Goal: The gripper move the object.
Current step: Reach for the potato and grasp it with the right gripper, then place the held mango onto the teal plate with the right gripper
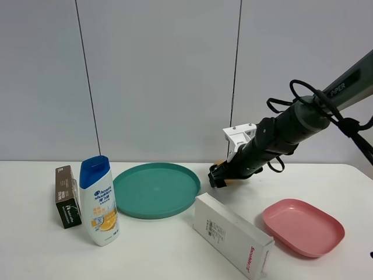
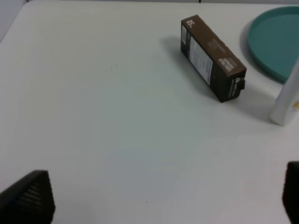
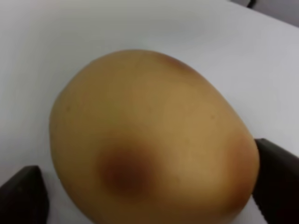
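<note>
At the green plate's (image 1: 154, 189) three o'clock, the right claw (image 1: 217, 176) sits spread around the fruit (image 3: 149, 140), one finger touching, the other just clear.

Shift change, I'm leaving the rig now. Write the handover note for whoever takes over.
Left gripper: jaws open, empty, over bare table near the brown box.
Right gripper: jaws on either side of the fruit, by the green plate, at its right rim in the high view. Whether the grip is firm cannot be told.
Done: approach to the fruit.
Left: secure the grip, lift and move the fruit. The destination is not shown.
</note>
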`<state>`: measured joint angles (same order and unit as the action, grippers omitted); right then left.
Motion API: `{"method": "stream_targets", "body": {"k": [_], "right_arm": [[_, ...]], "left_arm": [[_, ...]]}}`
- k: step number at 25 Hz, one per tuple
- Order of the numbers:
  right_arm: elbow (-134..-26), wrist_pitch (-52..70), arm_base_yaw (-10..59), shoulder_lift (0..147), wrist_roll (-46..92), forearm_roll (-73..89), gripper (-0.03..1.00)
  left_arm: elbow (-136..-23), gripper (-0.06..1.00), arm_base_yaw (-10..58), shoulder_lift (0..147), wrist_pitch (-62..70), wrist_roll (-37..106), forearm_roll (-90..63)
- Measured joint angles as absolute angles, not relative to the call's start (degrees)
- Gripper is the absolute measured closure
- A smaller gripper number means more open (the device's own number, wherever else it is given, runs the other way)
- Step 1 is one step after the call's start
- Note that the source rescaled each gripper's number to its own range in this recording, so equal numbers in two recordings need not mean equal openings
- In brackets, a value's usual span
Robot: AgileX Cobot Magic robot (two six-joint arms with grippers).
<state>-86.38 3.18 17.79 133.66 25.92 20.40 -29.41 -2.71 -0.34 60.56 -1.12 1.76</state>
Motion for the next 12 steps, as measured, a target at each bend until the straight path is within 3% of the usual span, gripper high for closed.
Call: {"method": "stream_targets", "body": {"k": [2,4,5,9,12], "right_arm": [[-86.38,2.7,17.79,133.66,25.96,20.4,0.2],[-86.38,2.25,17.79,133.66,25.96,20.4,0.35],[-86.38,2.07,17.84,133.66,25.96,20.4,0.52],[-86.41,1.84,17.91,133.19,25.96,20.4,0.87],[-86.41,2.78,17.91,131.43,25.96,20.4,0.94]], "left_arm": [[-29.41,-0.06,-2.71,-0.34,60.56,-1.12,1.76],[-29.41,-0.06,-2.71,-0.34,60.56,-1.12,1.76],[-29.41,-0.06,-2.71,-0.34,60.56,-1.12,1.76],[-29.41,-0.06,-2.71,-0.34,60.56,-1.12,1.76],[-29.41,-0.06,-2.71,-0.34,60.56,-1.12,1.76]]}}
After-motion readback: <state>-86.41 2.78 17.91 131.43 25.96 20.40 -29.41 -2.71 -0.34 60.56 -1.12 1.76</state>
